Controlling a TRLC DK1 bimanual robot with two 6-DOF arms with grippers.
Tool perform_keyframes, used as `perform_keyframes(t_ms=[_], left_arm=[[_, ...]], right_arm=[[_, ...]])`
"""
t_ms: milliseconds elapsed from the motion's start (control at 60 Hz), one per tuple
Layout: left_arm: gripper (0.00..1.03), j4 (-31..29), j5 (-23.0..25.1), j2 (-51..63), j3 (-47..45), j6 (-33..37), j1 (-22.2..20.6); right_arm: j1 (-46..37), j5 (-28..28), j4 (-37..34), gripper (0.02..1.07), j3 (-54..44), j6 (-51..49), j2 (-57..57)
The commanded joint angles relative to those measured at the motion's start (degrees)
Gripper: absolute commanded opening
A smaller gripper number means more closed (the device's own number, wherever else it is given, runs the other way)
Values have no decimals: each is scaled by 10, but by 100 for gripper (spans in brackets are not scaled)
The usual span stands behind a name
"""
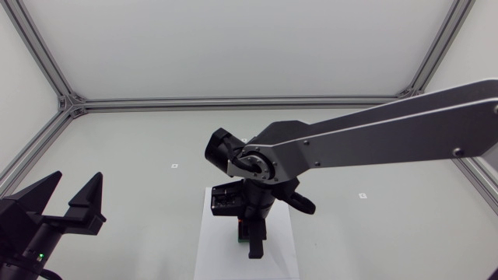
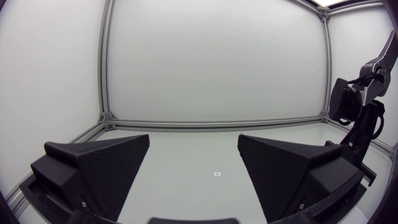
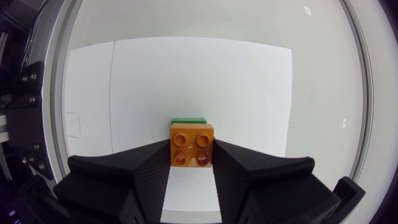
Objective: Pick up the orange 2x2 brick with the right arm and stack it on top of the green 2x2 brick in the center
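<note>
In the right wrist view my right gripper [image 3: 191, 163] is shut on the orange 2x2 brick [image 3: 193, 145], one finger against each side, studs facing the camera. Past the orange brick's far edge a strip of the green brick [image 3: 188, 119] shows, lying on the white sheet [image 3: 186, 74]. Whether the two bricks touch I cannot tell. From above, my right arm reaches to the middle, its gripper [image 1: 253, 243] pointing down over the sheet [image 1: 214, 253], with a sliver of green [image 1: 254, 253] at its tips. My left gripper [image 1: 74, 204] stands open and empty at the near left.
Small white markers dot the table [image 1: 174, 166] [image 1: 362, 195]. An aluminium frame [image 1: 233, 102] borders the table at the back and sides. In the left wrist view, my right arm [image 2: 360, 118] stands well ahead of the left gripper [image 2: 194, 168], off to one side.
</note>
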Motion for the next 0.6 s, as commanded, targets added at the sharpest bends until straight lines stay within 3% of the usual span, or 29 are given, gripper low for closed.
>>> perform_keyframes(t_ms=[0, 583], left_arm=[[99, -6, 2, -1, -23, 3, -4], [99, -6, 2, -1, -23, 3, -4]], right_arm=[[0, -5, -6, 28, 11, 6, 20], [-3, -2, -12, 28, -4, 19, 18]])
